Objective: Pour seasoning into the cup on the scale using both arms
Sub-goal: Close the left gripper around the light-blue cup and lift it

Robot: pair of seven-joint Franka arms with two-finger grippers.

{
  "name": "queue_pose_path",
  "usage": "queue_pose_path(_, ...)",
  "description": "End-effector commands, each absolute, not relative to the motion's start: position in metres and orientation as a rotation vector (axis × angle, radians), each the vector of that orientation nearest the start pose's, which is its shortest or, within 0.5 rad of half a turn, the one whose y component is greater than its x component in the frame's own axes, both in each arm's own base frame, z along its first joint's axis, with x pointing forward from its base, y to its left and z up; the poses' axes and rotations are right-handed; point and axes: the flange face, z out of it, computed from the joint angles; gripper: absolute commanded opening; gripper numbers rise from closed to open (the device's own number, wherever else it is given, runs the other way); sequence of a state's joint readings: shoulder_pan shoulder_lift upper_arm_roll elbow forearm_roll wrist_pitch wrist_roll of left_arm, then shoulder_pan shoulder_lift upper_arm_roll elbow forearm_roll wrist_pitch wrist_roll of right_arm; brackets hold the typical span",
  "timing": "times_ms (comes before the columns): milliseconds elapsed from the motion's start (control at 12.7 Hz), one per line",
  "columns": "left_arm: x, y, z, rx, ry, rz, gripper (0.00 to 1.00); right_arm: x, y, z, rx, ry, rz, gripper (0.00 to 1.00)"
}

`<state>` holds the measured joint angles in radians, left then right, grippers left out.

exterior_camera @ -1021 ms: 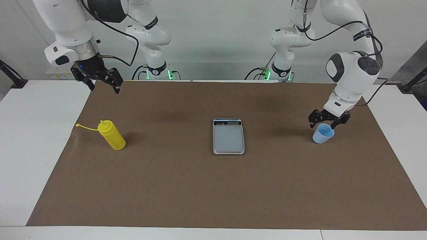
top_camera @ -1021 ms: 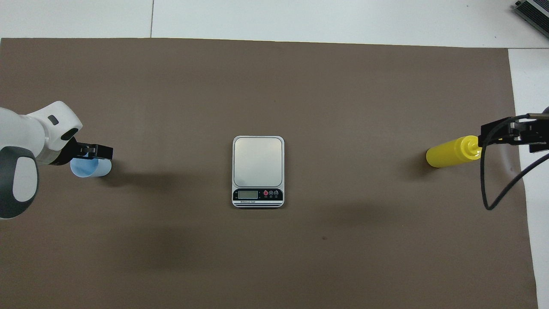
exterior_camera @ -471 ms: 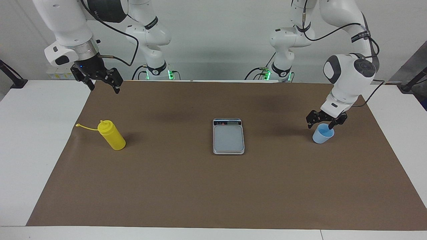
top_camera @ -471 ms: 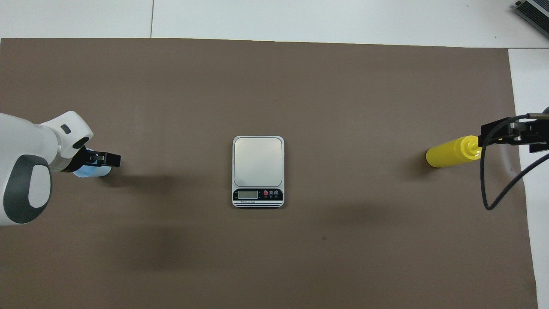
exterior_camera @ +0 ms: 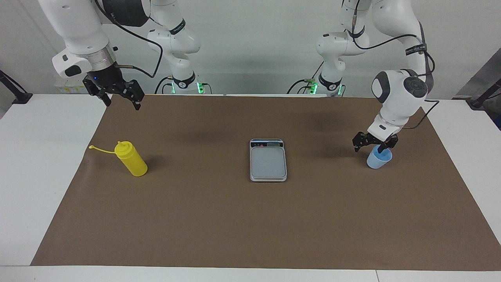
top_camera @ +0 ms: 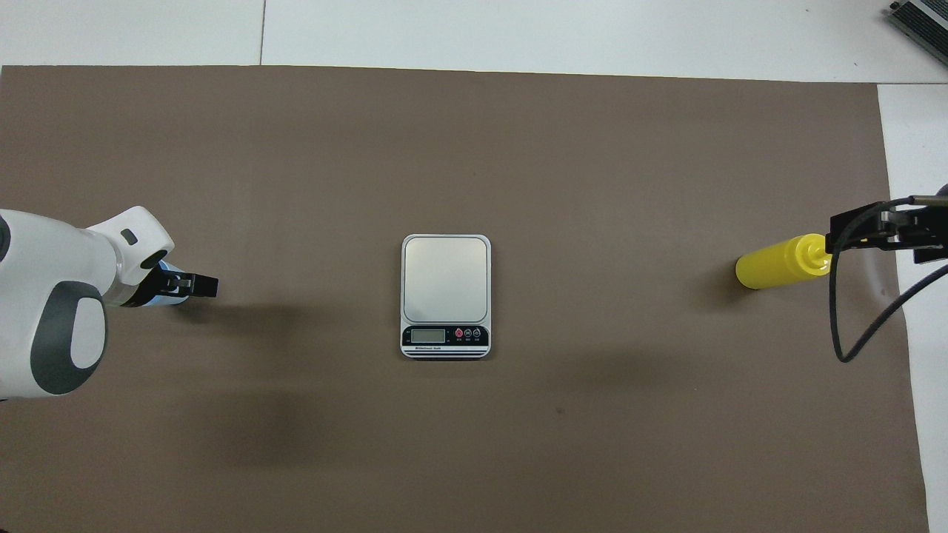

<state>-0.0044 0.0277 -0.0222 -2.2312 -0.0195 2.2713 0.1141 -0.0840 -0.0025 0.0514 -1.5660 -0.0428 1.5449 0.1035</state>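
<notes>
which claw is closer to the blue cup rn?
Left. The left claw is open right at the blue cup, one finger over its rim. The right claw waits raised over the mat's edge near the yellow bottle.

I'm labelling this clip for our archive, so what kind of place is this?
Most likely a robotics lab test bench, not a kitchen. Two white arms are mounted at a white table covered by a plain brown mat, with only a kitchen scale, a yellow squeeze bottle and a blue cup laid out.
</notes>
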Motion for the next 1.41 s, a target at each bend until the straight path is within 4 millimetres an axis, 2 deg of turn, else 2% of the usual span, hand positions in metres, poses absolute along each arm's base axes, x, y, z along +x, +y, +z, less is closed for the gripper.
queue_pose_path(0, 0.528, -0.014, 0.356, -3.154, 0.237, -0.043, 1.0, 0.549, -0.023, 0.626, -3.154, 0.248, 0.023, 1.0)
queue_pose_path(550, 0.528, -0.008, 0.356, -3.155, 0.24, -0.039, 1.0, 0.549, -0.023, 0.626, -3.154, 0.248, 0.023, 1.0)
queue_pose_path(628, 0.527, -0.006, 0.356, -3.154, 0.248, -0.037, 0.97, 0.549, -0.023, 0.626, -3.154, 0.248, 0.023, 1.0)
queue_pose_path(942, 0.527, -0.002, 0.356, -3.155, 0.246, -0.03, 0.73, 0.548, -0.022, 0.627, -3.155, 0.245, 0.02, 1.0)
queue_pose_path(1335, 0.527, -0.002, 0.356, -3.155, 0.246, -0.03, 0.3, 0.549, -0.023, 0.626, -3.154, 0.248, 0.023, 1.0)
